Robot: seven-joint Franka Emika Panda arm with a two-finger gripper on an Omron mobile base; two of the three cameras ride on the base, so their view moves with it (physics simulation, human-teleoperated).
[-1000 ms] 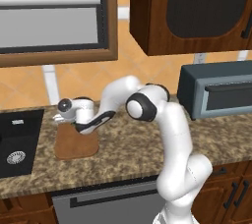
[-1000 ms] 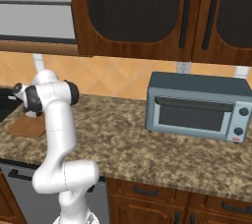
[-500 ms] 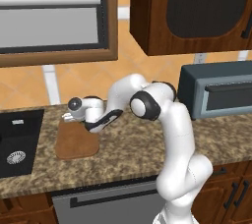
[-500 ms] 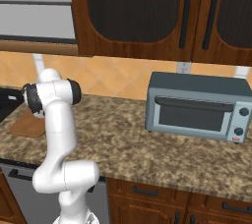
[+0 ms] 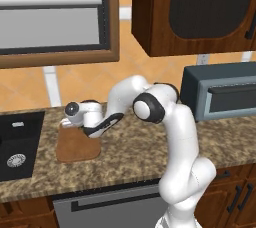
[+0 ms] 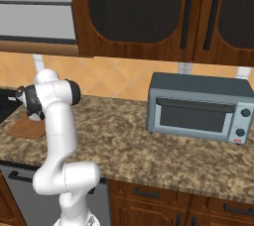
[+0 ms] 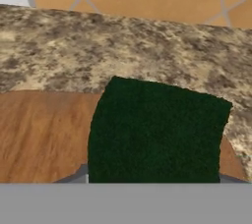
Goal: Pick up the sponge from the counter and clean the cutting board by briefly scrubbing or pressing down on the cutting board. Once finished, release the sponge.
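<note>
The dark green sponge [image 7: 155, 132] sits between my fingers, and my gripper [image 7: 152, 179] is shut on it. It rests at the far edge of the brown wooden cutting board [image 7: 44, 134], partly over the speckled counter [image 7: 123, 46] behind. Whether it presses on the wood I cannot tell. In the left base view my gripper [image 5: 64, 123] reaches down at the back left corner of the cutting board [image 5: 75, 147], which lies on the counter [image 5: 135, 159] beside the sink. My arm hides most of the cutting board [image 6: 24, 129] in the right base view.
A black sink basin [image 5: 17, 144] lies just left of the board. A grey toaster oven [image 6: 196, 107] stands on the counter to the right. Tiled wall runs close behind the board, and dark wooden cabinets [image 5: 195, 12] hang above.
My hand with the sponge slid a little to the right along the back of the board, then came back slightly left and down. The grip stayed shut.
</note>
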